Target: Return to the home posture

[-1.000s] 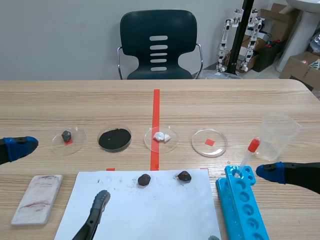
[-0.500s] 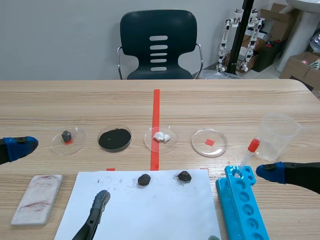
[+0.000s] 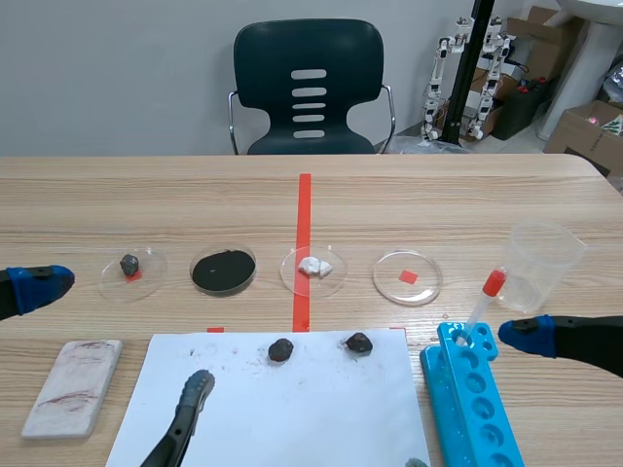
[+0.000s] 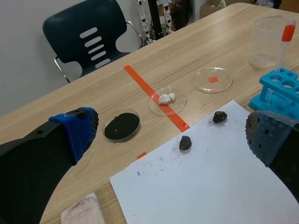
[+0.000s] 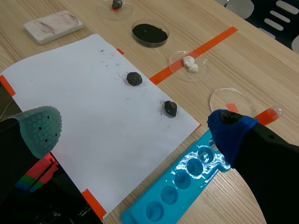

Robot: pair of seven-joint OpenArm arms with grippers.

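Two fingers (image 4: 77, 128) stand spread wide on your left gripper (image 4: 173, 134), well above the light wooden table (image 3: 409, 195), near but apart from the white streaked stone block (image 3: 72, 386). Your right gripper (image 5: 135, 130), equally spread, hangs just beside the far end of the bright blue plastic tube rack (image 3: 474, 404).

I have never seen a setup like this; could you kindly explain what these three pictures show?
This is a two-armed robot at a wooden table. The wide picture looks out from between the arms; the left gripper and right gripper come in at its sides. The other two pictures come from a camera on each wrist, looking past that arm's own fingers. Both grippers are open and hold nothing. On the table lie a white sheet with two dark lumps, a row of four clear dishes, a blue rack holding a red-bulbed dropper, a clear cup, and a pale block.
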